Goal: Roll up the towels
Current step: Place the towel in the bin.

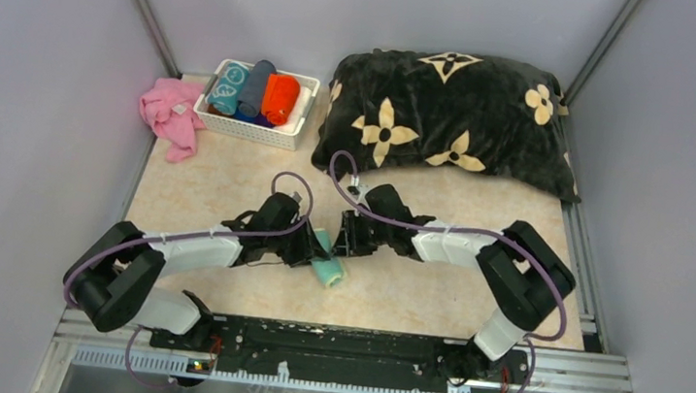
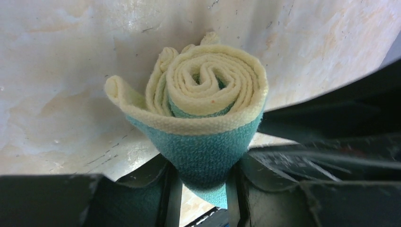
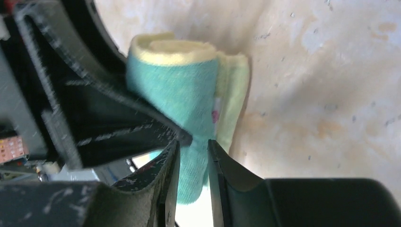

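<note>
Soft, even light; right wrist view slightly blurred.

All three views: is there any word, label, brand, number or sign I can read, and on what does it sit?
No text can be read in any view.
Small tag on the rolled towel: pinkish marks, too blurred to read.
Cushion: cream flower motifs only, no letters visible.
Teal towel in the basket: pale circle print, too small to read.

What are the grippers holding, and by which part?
The rolled pale yellow and teal towel: left gripper squeezes its teal side, right gripper holds nothing.
</note>
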Controlling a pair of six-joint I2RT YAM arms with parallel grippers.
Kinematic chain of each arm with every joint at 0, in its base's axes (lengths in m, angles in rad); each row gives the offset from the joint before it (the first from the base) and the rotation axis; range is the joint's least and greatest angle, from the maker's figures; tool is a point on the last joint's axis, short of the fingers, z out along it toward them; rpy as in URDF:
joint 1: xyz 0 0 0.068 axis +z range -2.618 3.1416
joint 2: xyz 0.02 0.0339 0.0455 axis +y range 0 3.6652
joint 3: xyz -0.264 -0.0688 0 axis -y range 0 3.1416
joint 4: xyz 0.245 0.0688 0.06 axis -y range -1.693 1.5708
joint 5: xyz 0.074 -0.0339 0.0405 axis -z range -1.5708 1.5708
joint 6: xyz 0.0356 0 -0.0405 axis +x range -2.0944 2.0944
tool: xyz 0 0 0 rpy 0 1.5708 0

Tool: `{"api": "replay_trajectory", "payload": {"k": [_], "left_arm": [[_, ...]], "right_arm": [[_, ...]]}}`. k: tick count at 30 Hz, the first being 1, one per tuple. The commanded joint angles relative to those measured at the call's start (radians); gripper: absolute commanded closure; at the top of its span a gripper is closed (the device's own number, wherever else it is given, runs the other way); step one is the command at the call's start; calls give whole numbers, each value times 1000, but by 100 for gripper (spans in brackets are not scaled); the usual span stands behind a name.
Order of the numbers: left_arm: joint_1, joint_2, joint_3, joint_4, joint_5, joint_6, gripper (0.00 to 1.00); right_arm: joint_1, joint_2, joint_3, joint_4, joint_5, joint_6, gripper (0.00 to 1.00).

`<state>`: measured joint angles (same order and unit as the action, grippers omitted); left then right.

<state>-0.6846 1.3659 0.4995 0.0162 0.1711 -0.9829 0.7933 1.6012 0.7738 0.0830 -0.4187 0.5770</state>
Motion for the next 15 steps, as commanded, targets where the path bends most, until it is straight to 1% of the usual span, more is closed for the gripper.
{"api": "replay_trajectory", "payload": {"k": [1, 3, 4, 5, 7, 9, 12, 15], "left_arm": [[34, 31, -47, -46, -30, 55, 61], [45, 36, -53, -28, -16, 61, 62], [55, 39, -49, -25, -10, 67, 64], [70, 39, -45, -29, 4, 78, 70], [109, 24, -28, -51, 15, 114, 80], [155, 0, -7, -82, 24, 163, 85], [245, -21, 39, -133, 59, 261, 90], [320, -6, 117, -188, 106, 400, 94]], "right_arm": [[-5, 107, 86, 64, 18, -19, 73], [-5, 141, 97, 76, 3, -14, 74], [-5, 146, 101, 69, -3, -15, 75], [-5, 139, 100, 59, 0, -19, 75], [-7, 96, 88, 30, 26, -35, 75], [-23, 31, 81, -16, 46, -66, 74], [-46, -61, 55, -74, 71, -109, 73], [-57, -156, 25, -113, 114, -156, 71]]}}
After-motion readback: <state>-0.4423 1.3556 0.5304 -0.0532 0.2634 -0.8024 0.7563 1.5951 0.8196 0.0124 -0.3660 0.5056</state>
